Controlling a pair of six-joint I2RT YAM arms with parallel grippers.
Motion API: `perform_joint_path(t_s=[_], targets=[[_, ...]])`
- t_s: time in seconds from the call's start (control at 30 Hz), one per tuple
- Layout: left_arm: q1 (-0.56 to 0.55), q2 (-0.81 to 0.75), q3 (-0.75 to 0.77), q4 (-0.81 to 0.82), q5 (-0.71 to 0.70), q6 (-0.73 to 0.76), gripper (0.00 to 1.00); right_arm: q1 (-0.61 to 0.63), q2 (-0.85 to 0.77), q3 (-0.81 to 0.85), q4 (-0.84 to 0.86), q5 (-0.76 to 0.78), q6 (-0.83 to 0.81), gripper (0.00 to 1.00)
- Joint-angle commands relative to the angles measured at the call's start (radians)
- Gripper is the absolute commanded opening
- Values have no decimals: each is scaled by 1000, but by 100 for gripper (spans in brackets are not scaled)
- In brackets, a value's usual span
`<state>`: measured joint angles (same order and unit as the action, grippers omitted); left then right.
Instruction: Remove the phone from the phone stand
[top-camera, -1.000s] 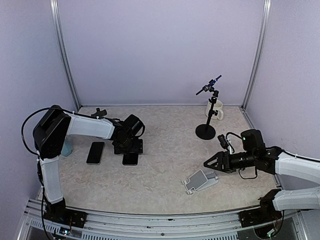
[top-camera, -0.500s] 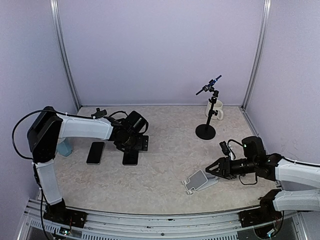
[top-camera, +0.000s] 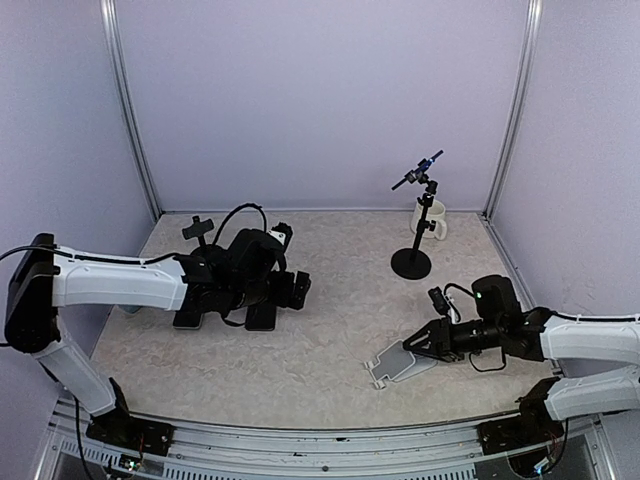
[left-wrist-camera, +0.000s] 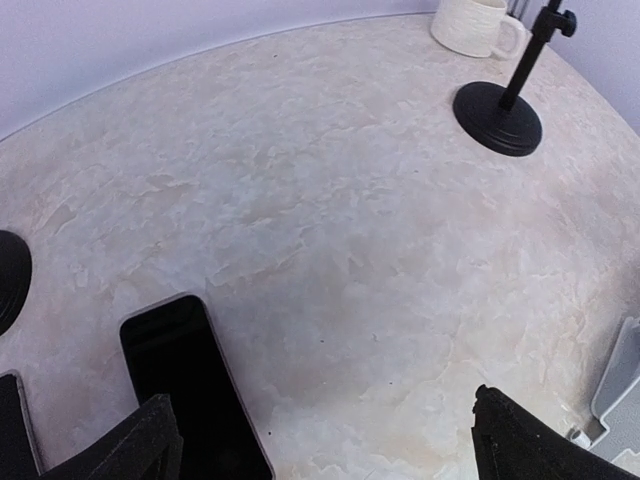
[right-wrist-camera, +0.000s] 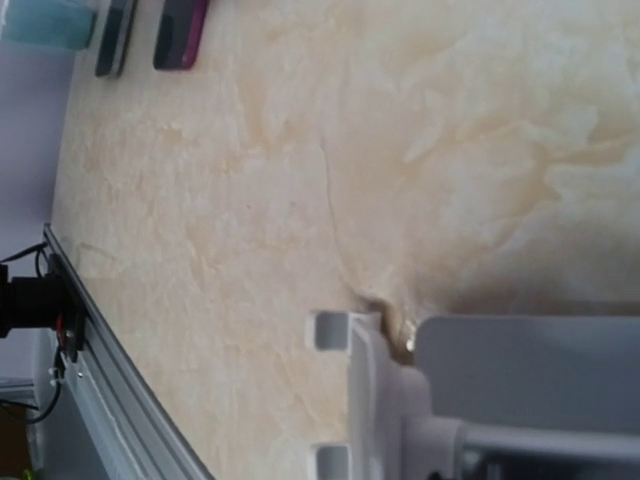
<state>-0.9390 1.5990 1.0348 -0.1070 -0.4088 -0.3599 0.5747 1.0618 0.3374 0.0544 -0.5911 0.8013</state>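
A dark phone lies flat on the table, apart from the light grey phone stand, which holds nothing. My left gripper hovers just right of the phone, open and holding nothing. In the left wrist view the phone lies by the left fingertip, and the gripper spans bare table. My right gripper sits low at the back edge of the stand. The right wrist view shows the stand at close range in the lower right corner, and its fingers do not show.
A second dark phone lies left of the first, partly under my left arm, near a teal cup. A black microphone stand and a white mug stand at the back right. A small black holder is at the back left.
My left arm has stretched out and its gripper has slid right, off the phone, opening wider. My right gripper has moved left and down onto the stand's back edge.
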Motion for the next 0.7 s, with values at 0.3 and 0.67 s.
perform_joint_path(t_s=[0.3,0.67], targets=[[-94,-123,-154,287,90,142,99,53,70,7,67,49,28,24],[-233,-4,-131,338,322,279,99,54,29,49,59,75,28,0]])
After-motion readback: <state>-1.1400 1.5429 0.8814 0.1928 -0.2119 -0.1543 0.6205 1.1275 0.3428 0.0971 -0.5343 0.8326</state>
